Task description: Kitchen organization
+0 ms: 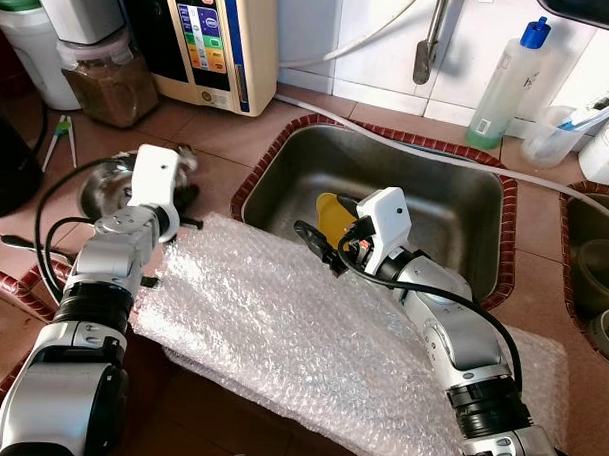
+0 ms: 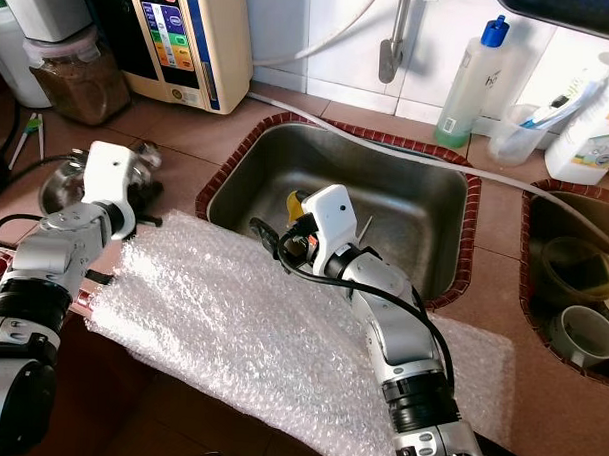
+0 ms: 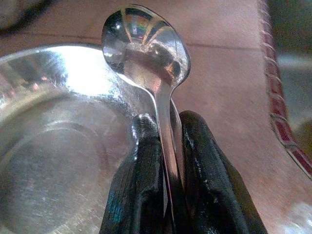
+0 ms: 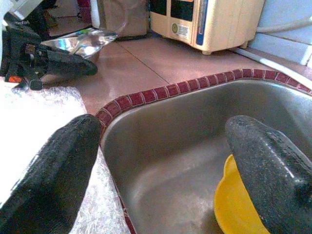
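My left gripper (image 3: 165,129) is shut on the handle of a shiny metal spoon (image 3: 146,48). It holds the spoon over the rim of a steel bowl (image 3: 48,146) that stands on the brown counter at the left (image 1: 101,193). Over the near-left corner of the steel sink (image 1: 456,193), my right gripper (image 4: 165,151) is open with nothing between its fingers (image 4: 58,161). A yellow dish (image 1: 330,214) lies in the sink just beyond that gripper. A sheet of bubble wrap (image 1: 281,317) covers the counter in front of the sink, under my right arm.
A cream water purifier (image 1: 211,40) and a jar of brown grains (image 1: 109,81) stand at the back left. Behind the sink are a faucet (image 1: 431,37), a soap bottle (image 1: 505,85) and a clear cup (image 1: 553,132). A second basin (image 1: 593,268) at the right holds cups.
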### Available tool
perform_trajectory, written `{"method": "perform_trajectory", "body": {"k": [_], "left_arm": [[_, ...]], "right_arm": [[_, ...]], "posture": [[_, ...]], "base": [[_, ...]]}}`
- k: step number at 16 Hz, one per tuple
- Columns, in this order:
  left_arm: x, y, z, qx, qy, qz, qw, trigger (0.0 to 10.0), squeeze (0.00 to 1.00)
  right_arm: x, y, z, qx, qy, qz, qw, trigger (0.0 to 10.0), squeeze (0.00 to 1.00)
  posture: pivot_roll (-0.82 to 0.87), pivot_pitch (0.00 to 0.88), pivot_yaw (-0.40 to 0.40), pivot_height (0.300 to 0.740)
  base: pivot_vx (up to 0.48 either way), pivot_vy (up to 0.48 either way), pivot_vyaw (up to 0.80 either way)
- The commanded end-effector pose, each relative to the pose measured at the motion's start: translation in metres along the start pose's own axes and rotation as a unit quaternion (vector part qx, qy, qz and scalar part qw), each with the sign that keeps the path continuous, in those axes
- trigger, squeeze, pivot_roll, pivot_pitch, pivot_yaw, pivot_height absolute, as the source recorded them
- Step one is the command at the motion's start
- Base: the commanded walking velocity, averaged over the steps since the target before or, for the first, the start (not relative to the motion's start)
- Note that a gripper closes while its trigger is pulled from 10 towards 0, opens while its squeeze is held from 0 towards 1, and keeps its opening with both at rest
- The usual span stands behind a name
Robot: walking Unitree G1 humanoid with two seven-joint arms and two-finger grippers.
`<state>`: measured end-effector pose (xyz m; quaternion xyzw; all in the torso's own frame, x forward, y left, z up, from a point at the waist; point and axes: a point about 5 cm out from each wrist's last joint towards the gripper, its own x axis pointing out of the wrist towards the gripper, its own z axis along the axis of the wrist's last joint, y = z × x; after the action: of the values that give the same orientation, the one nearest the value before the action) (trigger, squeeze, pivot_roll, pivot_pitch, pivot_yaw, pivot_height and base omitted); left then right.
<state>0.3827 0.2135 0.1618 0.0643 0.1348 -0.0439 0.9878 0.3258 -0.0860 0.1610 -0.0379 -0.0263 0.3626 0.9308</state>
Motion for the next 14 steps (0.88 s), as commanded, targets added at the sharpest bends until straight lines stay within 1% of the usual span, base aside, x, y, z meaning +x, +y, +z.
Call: {"method": "perform_trajectory", "body": {"k": [1,3,4,5,6,7,8,10,13,14], "left_arm": [[0.0,0.007,-0.006,-0.006,0.008,0.022,1.0,0.0,0.0],[0.0,0.009,-0.003,0.002,-0.005,0.029,1.0,0.0,0.0],[0.0,0.009,-0.004,0.011,0.0,0.028,1.0,1.3,0.0],[0.0,0.007,-0.009,0.024,0.015,0.019,0.999,10.0,0.0],[0.0,0.007,-0.011,0.02,0.016,0.017,1.0,10.0,0.0],[0.0,0.006,-0.012,0.017,0.018,0.016,1.0,10.0,0.75],[0.0,0.004,-0.014,0.007,0.019,0.009,1.0,10.0,1.0],[0.0,0.002,-0.014,0.007,0.018,0.004,1.0,10.0,1.0],[0.0,0.004,-0.012,0.016,0.01,0.014,1.0,10.0,1.0],[0.001,0.004,-0.011,0.023,0.009,0.019,1.0,10.0,0.0]], "right_arm": [[0.0,-0.001,-0.004,0.001,0.01,-0.002,1.0,10.0,0.0],[0.001,-0.001,-0.004,0.0,0.01,0.0,1.0,10.0,0.0],[0.002,-0.001,-0.004,0.0,0.01,0.0,1.0,10.0,0.0],[0.002,0.0,-0.004,0.0,0.01,0.0,1.0,10.0,0.0],[0.002,0.0,-0.004,0.0,0.01,0.001,1.0,10.0,0.0],[0.002,0.0,-0.004,0.0,0.011,0.001,1.0,10.0,0.0],[0.002,0.0,-0.005,0.0,0.011,0.001,1.0,10.0,0.0],[0.001,0.0,-0.005,0.0,0.012,0.0,1.0,10.0,0.0],[0.0,-0.001,-0.006,0.0,0.013,-0.003,1.0,10.0,0.0],[0.0,-0.001,-0.006,0.0,0.012,-0.004,1.0,10.0,0.0]], "posture": [[-0.02,0.099,0.044,0.74],[-0.02,0.096,0.042,0.74],[-0.02,0.095,0.042,0.74],[-0.02,0.092,0.042,0.74],[-0.02,0.092,0.042,0.74],[-0.02,0.094,0.04,0.74],[-0.02,0.095,0.04,0.74],[-0.02,0.1,0.04,0.74],[-0.03,0.101,0.042,0.74],[-0.02,0.101,0.043,0.74]], "base": [[0.0,0.0,0.0],[0.0,0.0,0.0],[0.0,0.0,0.0],[0.0,0.0,0.0],[0.0,0.0,0.0],[0.0,0.0,0.0],[0.0,0.0,0.0],[0.0,0.0,0.0],[0.0,0.0,0.0],[0.0,0.0,0.0]]}}
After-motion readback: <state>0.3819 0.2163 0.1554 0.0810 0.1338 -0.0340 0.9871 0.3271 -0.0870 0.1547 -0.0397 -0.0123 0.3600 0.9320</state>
